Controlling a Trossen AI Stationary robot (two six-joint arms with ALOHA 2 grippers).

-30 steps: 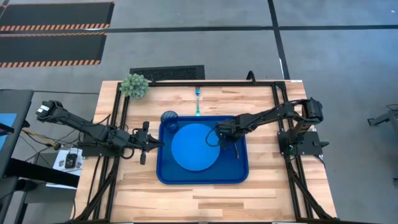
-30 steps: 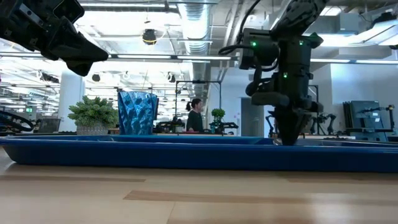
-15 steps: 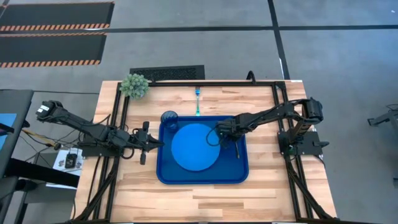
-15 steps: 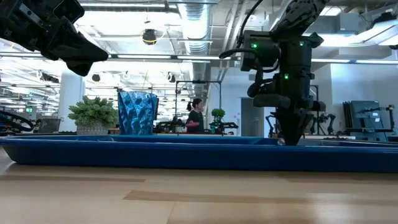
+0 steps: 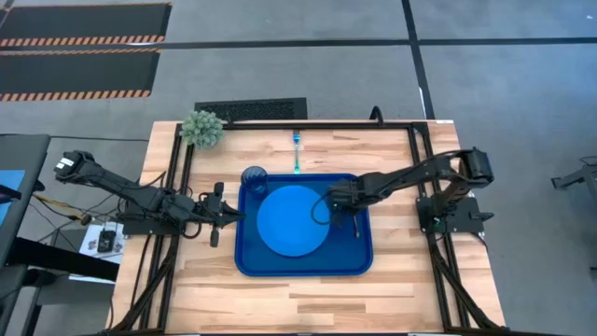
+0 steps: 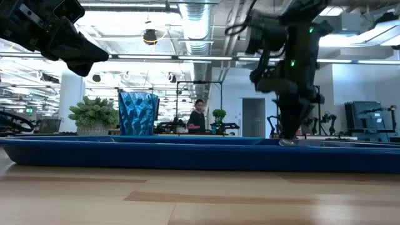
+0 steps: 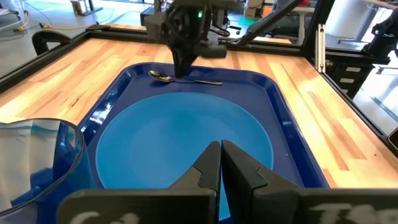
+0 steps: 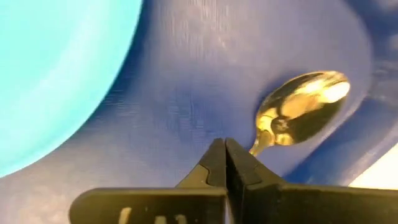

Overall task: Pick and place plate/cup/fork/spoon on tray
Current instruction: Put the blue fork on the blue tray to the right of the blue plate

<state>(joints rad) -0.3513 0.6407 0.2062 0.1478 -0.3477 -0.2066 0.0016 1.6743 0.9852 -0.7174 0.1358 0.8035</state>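
Observation:
The dark-blue tray (image 5: 247, 261) lies mid-table. The bright-blue plate (image 5: 291, 220) lies flat in it, and the cup (image 5: 254, 177) stands upright in its far left corner. The spoon (image 7: 186, 79) lies along the tray's right side, bowl toward the far edge. The fork (image 5: 297, 153) lies on the wood just beyond the tray's far rim. My right gripper (image 7: 185, 71) is shut and points down over the spoon's neck. My left gripper (image 5: 222, 213) is shut and hangs level at the tray's left rim. My right gripper has its shut fingertips (image 8: 214, 155) right at the spoon's neck (image 8: 260, 144), coming from above. The neck runs under one finger and not into the seam between the two. Whether the fingers touch the spoon, I cannot tell.
A small green plant (image 5: 201, 128) stands at the table's far left corner. Black frame rails (image 5: 177, 187) run along both sides of the table. A person (image 6: 197, 119) stands far off in the room behind. Bare wood (image 5: 308, 299) lies between the tray and the near edge.
My right gripper has risen a little over the tray's right side, staying shut. The spoon lies where it was.

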